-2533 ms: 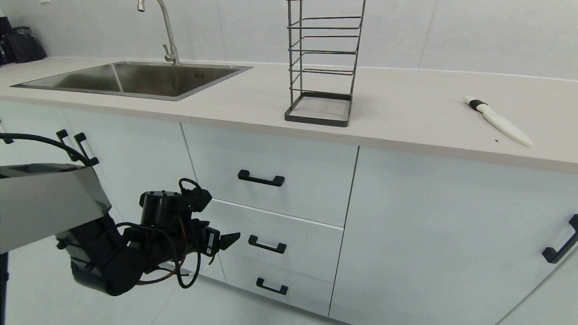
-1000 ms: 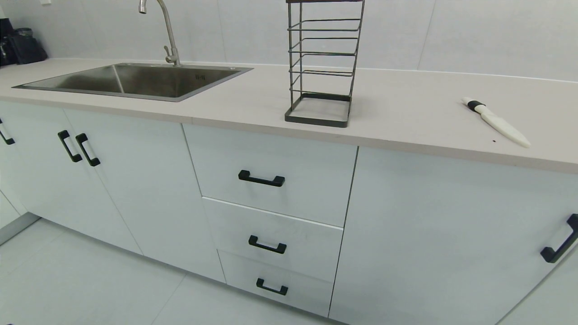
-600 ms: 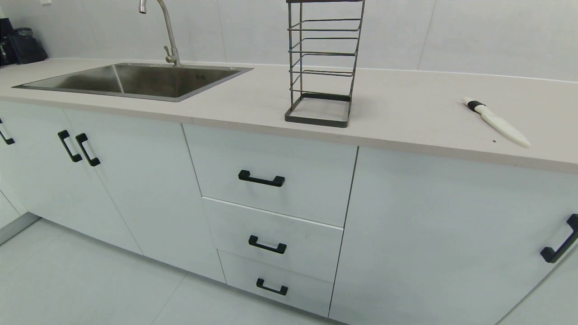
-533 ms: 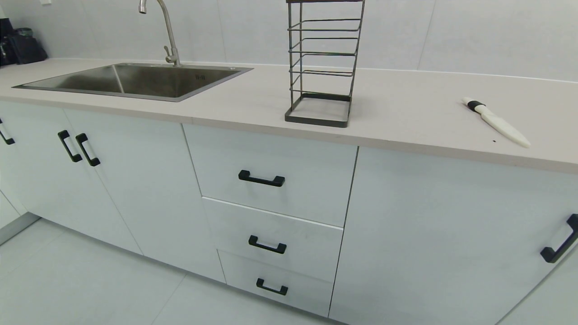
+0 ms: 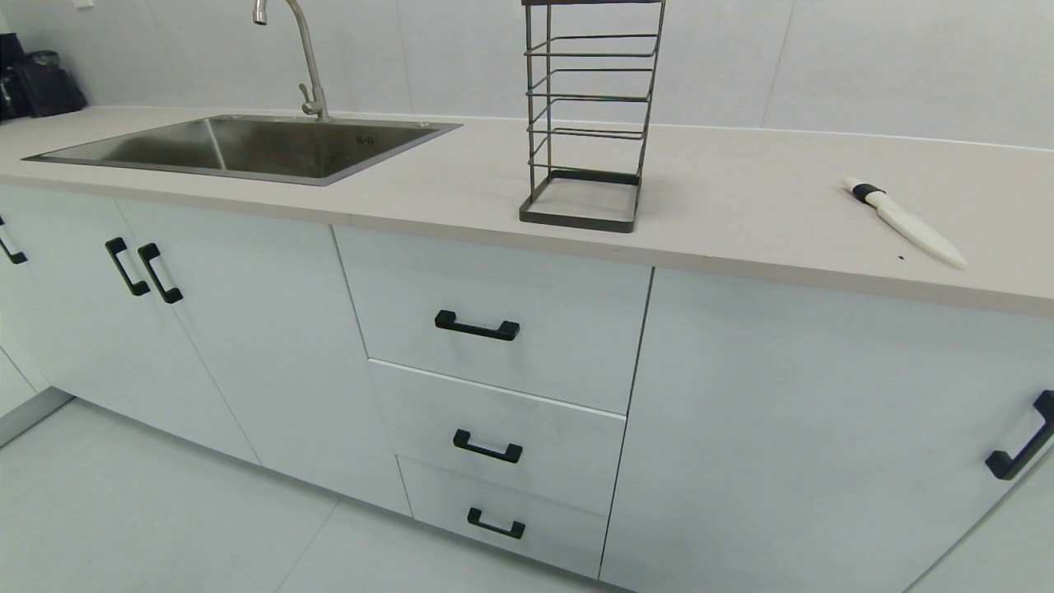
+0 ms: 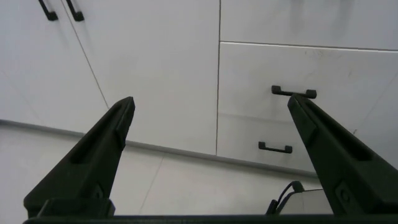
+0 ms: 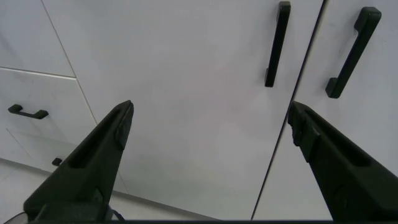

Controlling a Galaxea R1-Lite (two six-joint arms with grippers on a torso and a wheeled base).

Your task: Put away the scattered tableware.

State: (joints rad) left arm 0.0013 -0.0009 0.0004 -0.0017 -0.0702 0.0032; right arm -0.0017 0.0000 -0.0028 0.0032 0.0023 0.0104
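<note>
**Change:** L arm, 2.5 s ago low at left in front of the cabinet doors, has pulled back from that spot. Head cam shifted slightly at the same time, so no real movement of the fixtures.

**Grippers:** Left gripper (image 6: 211,102) has jaws spread wide, nothing between them, and faces the lower drawers (image 6: 293,93). Right gripper (image 7: 211,107) is likewise spread and empty, facing a cabinet door (image 7: 186,93).

**Task item:** White knife (image 5: 906,224) lies flat on the counter (image 5: 741,198) at far right, unmoved, well apart from the wire rack (image 5: 586,123) at centre.

**Assessment:** No pick started. Both arms sit low, below counter level. Prob. next is either opening a drawer or raising the R arm to the knife. Storage spot can't be told yet.
</note>
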